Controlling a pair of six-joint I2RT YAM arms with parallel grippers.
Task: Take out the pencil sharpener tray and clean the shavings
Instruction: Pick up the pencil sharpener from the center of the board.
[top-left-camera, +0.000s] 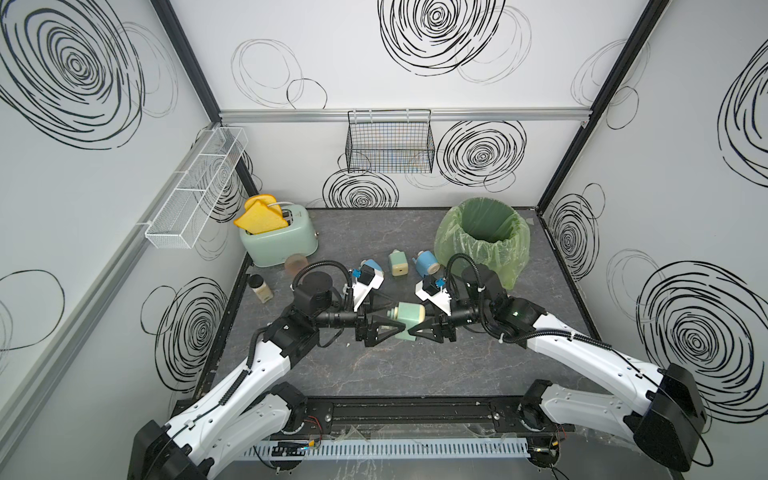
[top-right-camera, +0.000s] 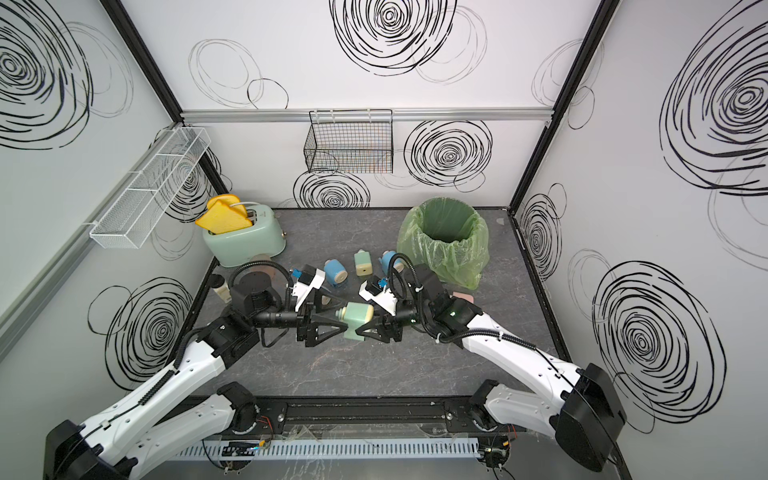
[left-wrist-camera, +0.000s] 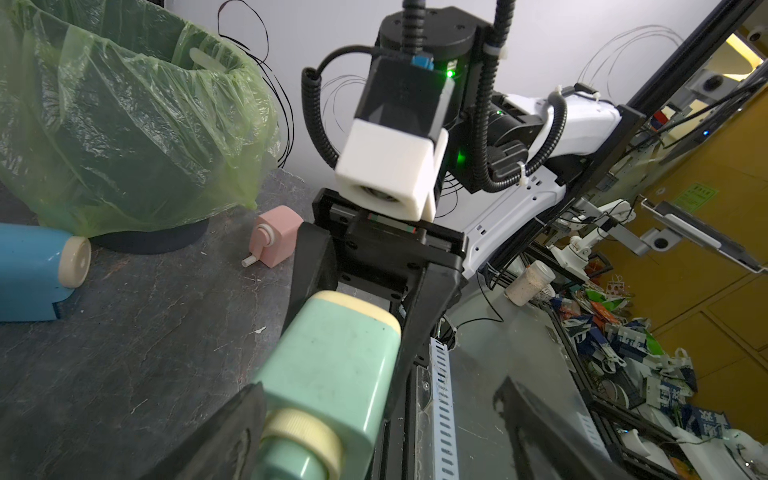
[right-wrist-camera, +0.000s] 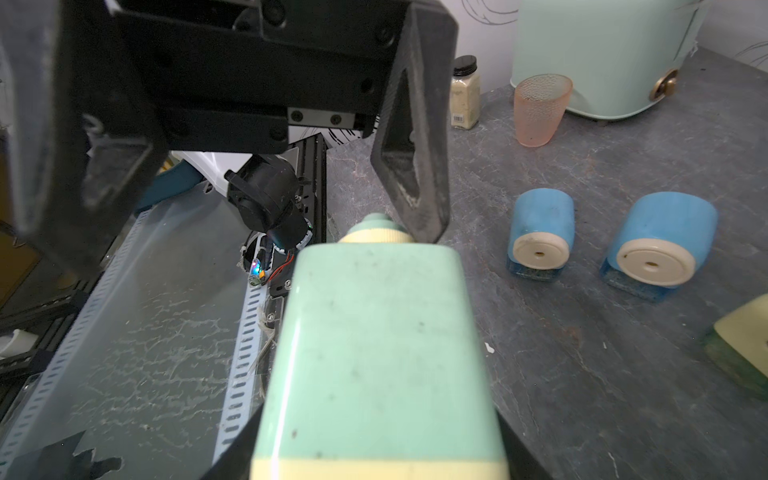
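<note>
We are clamping our right gripper (top-left-camera: 419, 321) on the cream-banded end of the mint pencil sharpener (top-left-camera: 409, 318), one finger on each flank. Our left gripper (top-left-camera: 392, 318) is facing it with its jaws standing wide apart, straddling the crank end (right-wrist-camera: 374, 232) without pinching it. In the right wrist view one finger (right-wrist-camera: 415, 166) is sitting just beside the cream collar, its partner well off to the other side.

The sharpener is hanging between the two grippers, well apart from the lined bin (top-left-camera: 482, 237), on the bin's robot-ward side and off toward our left. It is looking lifted clear of the table (top-left-camera: 374, 374), though we cannot be sure.

We are judging the task barely begun. The body is looking whole, no tray is showing pulled out, and we are seeing no shavings going into the bin. Pulling the tray, carrying it to the bin and tipping it are all left.

Its long axis is running crosswise from gripper to gripper, roughly level. The crank end is pointing away from the bin and the cream band back toward the bin's side.
</note>
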